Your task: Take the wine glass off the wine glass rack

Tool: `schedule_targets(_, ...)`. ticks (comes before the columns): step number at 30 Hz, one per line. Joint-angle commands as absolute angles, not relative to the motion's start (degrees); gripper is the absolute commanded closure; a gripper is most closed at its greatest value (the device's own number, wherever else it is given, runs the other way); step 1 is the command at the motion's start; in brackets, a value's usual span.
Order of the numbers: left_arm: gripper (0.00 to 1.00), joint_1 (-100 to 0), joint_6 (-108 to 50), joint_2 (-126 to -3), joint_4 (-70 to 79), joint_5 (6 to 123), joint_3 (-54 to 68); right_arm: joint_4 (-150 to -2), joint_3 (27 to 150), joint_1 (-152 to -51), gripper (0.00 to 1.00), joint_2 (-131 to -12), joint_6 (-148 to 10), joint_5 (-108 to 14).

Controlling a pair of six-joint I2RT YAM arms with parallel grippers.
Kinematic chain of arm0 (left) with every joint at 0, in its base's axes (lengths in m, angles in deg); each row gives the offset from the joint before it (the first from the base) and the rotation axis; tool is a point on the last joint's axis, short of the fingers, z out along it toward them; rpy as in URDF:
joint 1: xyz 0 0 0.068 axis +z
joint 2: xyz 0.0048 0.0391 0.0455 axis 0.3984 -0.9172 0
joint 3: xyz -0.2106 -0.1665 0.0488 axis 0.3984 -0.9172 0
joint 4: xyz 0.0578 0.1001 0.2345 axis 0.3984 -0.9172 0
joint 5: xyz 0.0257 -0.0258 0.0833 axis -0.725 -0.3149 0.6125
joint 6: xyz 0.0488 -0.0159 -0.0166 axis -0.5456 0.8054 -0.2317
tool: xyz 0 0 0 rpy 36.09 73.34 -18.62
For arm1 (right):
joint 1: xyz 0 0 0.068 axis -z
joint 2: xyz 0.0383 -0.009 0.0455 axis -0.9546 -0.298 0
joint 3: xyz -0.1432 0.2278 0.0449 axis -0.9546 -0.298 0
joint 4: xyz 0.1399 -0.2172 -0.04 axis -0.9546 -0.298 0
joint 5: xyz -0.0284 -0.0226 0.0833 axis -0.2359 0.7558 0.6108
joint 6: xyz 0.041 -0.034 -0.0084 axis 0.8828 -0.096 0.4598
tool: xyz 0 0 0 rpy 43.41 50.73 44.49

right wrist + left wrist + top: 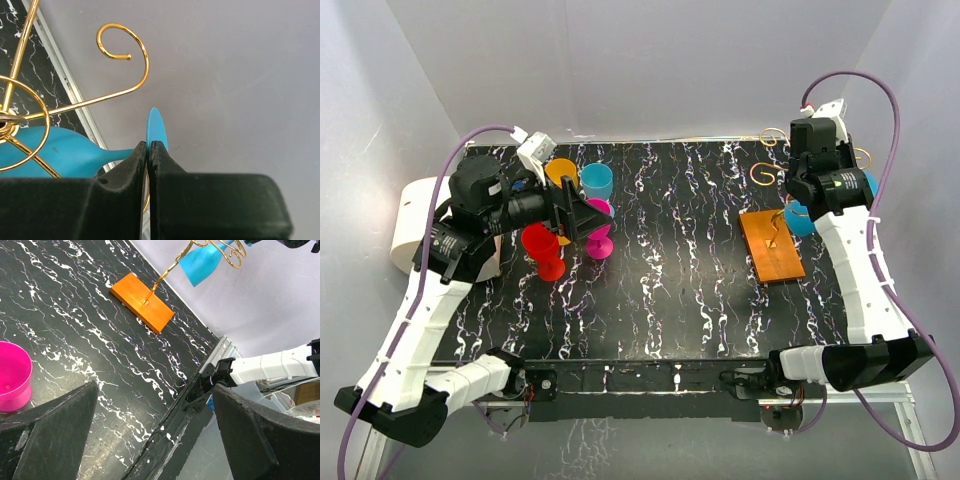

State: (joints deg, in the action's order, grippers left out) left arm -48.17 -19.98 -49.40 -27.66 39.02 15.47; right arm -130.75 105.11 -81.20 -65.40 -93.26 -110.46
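The wine glass rack has a flat orange base [772, 247] [142, 301] and a thin gold stem ending in curled hooks [122, 55] [227, 250]. A blue wine glass [801, 220] [202, 265] hangs among those hooks, its bowl [60, 152] behind the gold loops. My right gripper [149, 145] [798, 190] is shut on the glass's round foot [156, 127], whose rim sticks out above the fingertips. Whether the stem still rests in a hook is hidden. My left gripper [155, 390] [582, 215] hovers open over the table's left side, holding nothing.
Red [542, 247], pink [598, 225] [12, 375], light blue [597, 180] and orange [560, 172] glasses stand grouped at the back left, by my left gripper. A white roll [415, 215] sits off the table's left edge. White walls close in behind and to the right of the rack.
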Motion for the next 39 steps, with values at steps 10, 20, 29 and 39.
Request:
schedule_targets(10,0.03,-48.0,-20.4,-46.4,-28.4,38.0,16.4,-127.5,101.6,-78.5,1.00,-59.8,-85.9,-113.0)
schedule_targets(20,0.03,-48.0,-19.5,-46.1,-27.9,37.5,16.1,-130.7,99.2,-78.4,1.00,-55.2,-79.4,-114.1)
schedule_targets(29,0.03,-48.0,-18.5,-46.5,-28.5,38.2,15.2,-129.2,90.1,-78.8,1.00,-39.7,-83.2,-97.9)
schedule_targets(39,0.03,-48.0,-10.5,-47.5,-23.1,36.0,12.1,-126.7,86.9,-82.6,1.00,-24.5,-91.0,-75.9)
